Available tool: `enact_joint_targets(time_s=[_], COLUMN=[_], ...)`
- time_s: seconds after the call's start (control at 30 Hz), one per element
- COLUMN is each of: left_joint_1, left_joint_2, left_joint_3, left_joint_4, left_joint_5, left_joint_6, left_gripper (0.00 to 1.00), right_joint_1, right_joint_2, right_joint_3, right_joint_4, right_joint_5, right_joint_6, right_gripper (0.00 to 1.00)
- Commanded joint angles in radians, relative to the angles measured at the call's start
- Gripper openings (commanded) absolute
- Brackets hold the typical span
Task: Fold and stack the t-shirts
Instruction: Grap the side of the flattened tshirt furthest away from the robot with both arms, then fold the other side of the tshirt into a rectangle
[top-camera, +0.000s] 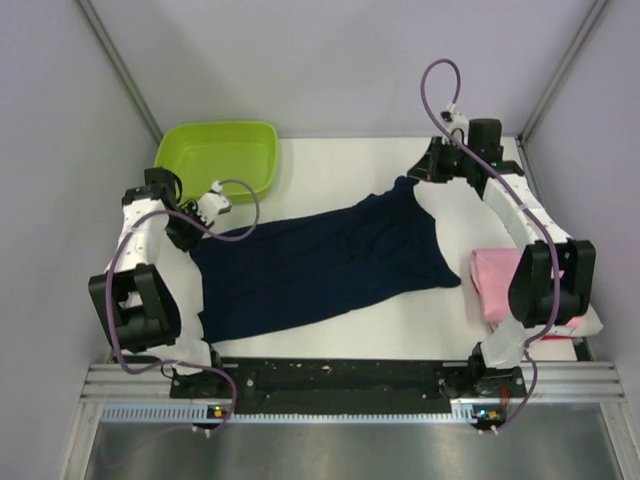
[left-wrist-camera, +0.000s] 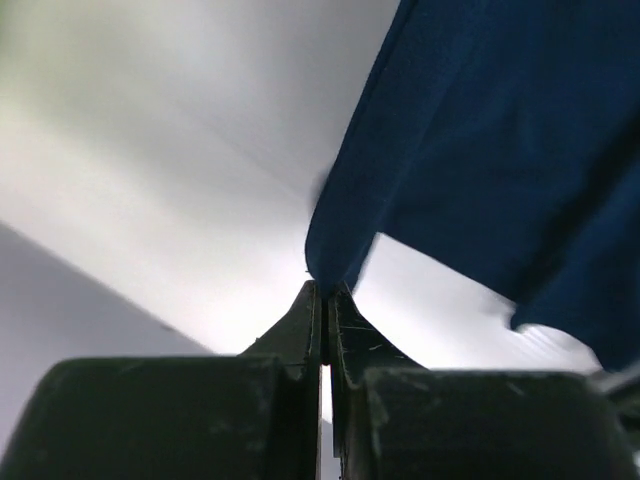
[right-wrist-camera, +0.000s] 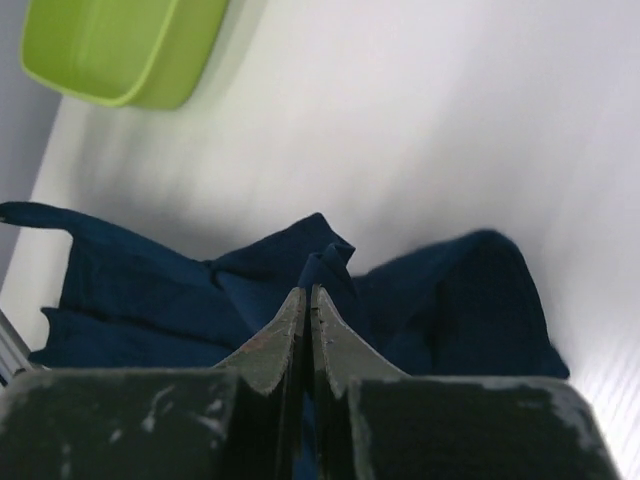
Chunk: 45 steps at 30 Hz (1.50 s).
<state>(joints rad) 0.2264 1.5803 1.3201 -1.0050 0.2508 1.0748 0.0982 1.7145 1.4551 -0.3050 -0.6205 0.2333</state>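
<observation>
Left gripper (left-wrist-camera: 325, 292) and right gripper (right-wrist-camera: 308, 292) each pinch an edge of the dark navy cloth, which is spread across the white counter (top-camera: 340, 160). Folded pink cloth t-shirt (top-camera: 492, 280) at the counter's right edge. Lime green plastic tub (top-camera: 220, 155) in the far left corner, with pale grey walls (top-camera: 330, 60) around.

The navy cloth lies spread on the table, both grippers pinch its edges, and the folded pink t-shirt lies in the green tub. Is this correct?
Not quite: the pink t-shirt lies on the table at the near right, far from the green tub, as the top external view shows. The navy cloth is indeed spread out, pinched by the left gripper and right gripper.
</observation>
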Motion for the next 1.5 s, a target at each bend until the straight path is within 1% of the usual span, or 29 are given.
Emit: enact_joint_targets(time_s=[0.0, 0.07, 0.13, 0.23, 0.3, 0.43, 0.63, 0.73, 0.9, 0.97, 1.03, 1.07, 1.13, 1.2, 1.33, 1.4, 1.47], left_joint_1=[-0.004, -0.004, -0.006, -0.027, -0.045, -0.052, -0.052, -0.052, -0.052, -0.053, -0.053, -0.053, -0.053, -0.053, -0.055, -0.053, -0.053], left_joint_2=[-0.115, -0.155, -0.184, -0.194, -0.175, -0.131, -0.1, -0.109, -0.103, -0.088, -0.069, -0.066, -0.074, -0.104, -0.183, -0.213, -0.233], left_joint_3=[-0.146, -0.218, -0.297, -0.389, -0.435, -0.461, -0.423, -0.369, -0.191, -0.148, -0.136, -0.145, -0.183, -0.249, -0.367, -0.397, -0.41], left_joint_4=[-0.159, -0.193, -0.193, -0.158, -0.132, -0.077, -0.057, -0.034, 0.095, 0.143, 0.173, 0.187, 0.2, 0.215, 0.165, 0.126, 0.14], left_joint_5=[0.057, 0.061, 0.065, 0.067, 0.036, -0.053, -0.082, -0.084, -0.067, -0.068, -0.096, -0.113, -0.146, -0.165, -0.15, -0.147, -0.147], left_joint_6=[-0.01, -0.01, -0.006, -0.013, -0.025, -0.041, -0.052, -0.074, -0.179, -0.197, -0.203, -0.202, -0.187, -0.159, -0.084, -0.061, -0.058], left_gripper=[0.0, 0.0, 0.0, 0.0, 0.0, 0.0, 0.0, 0.0, 0.0, 0.0, 0.0, 0.0, 0.0, 0.0, 0.0, 0.0, 0.0], right_joint_1=[-0.003, -0.018, -0.023, -0.023, -0.023, -0.023, -0.023, -0.023, -0.025, -0.023, -0.023, -0.023, -0.023, -0.022, -0.022, -0.022, -0.025], right_joint_2=[-0.154, -0.214, -0.257, -0.262, -0.248, -0.251, -0.231, -0.234, -0.165, -0.1, -0.05, -0.044, -0.067, -0.105, -0.188, -0.219, -0.22], right_joint_3=[-0.158, -0.257, -0.349, -0.444, -0.495, -0.544, -0.565, -0.529, -0.31, -0.189, -0.118, -0.11, -0.152, -0.231, -0.386, -0.456, -0.492], right_joint_4=[-0.095, -0.109, -0.108, -0.097, -0.092, -0.095, -0.106, -0.117, -0.109, -0.109, -0.134, -0.14, -0.141, -0.144, -0.169, -0.172, -0.169], right_joint_5=[0.109, 0.149, 0.174, 0.137, 0.142, 0.221, 0.243, 0.246, 0.249, 0.263, 0.246, 0.229, 0.225, 0.257, 0.274, 0.272, 0.269], right_joint_6=[-0.061, -0.037, -0.017, -0.006, 0.009, 0.023, 0.043, 0.032, 0.014, 0.014, 0.026, 0.032, 0.035, 0.031, 0.014, 0.024, 0.024], right_gripper=[0.0, 0.0, 0.0, 0.0, 0.0, 0.0, 0.0, 0.0, 0.0, 0.0, 0.0, 0.0, 0.0, 0.0, 0.0, 0.0, 0.0])
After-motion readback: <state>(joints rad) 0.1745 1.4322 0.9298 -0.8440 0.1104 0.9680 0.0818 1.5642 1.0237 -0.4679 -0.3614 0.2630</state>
